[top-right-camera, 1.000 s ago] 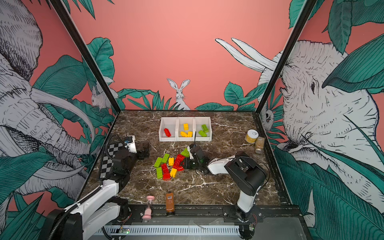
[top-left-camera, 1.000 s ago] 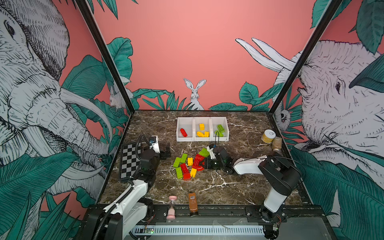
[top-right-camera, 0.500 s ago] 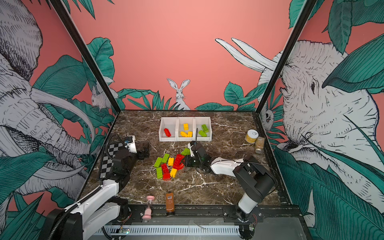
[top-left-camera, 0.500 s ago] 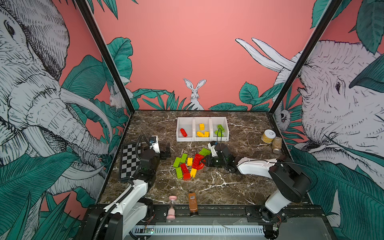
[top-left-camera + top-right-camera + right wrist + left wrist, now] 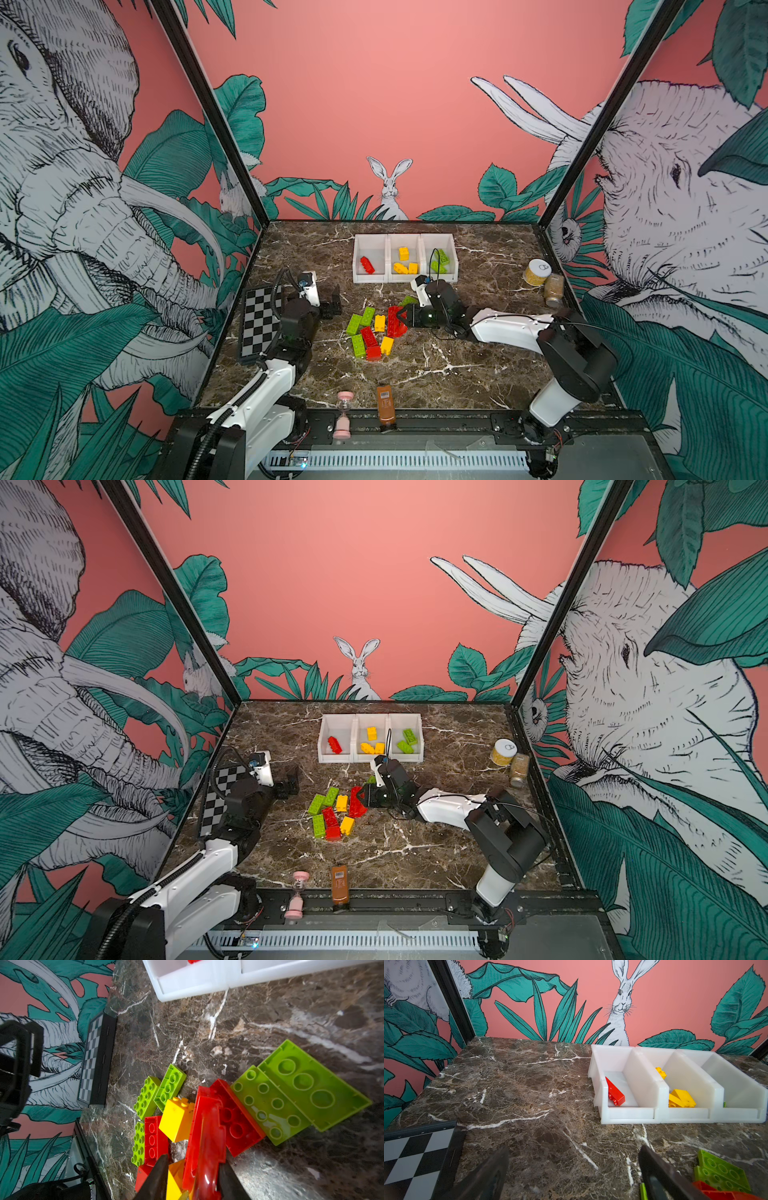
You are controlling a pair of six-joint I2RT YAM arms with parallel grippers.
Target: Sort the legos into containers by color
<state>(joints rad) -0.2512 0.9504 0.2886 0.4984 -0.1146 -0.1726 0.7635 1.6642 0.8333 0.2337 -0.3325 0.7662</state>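
Three joined white containers stand at the back: a red brick in the left one, yellow bricks in the middle, green bricks in the right. Loose legos in red, yellow and green lie in a pile at mid-table. My right gripper lies low at the pile's right edge. It is open, its fingers straddling the red arch piece and a yellow brick's corner. My left gripper stands open and empty, left of the pile.
A checkered board lies at the left edge beside the left arm. A pink hourglass and a brown bottle stand at the front edge. Two jars sit at the right wall.
My right gripper has risen a little, still at the red arch piece. The left arm has not moved.
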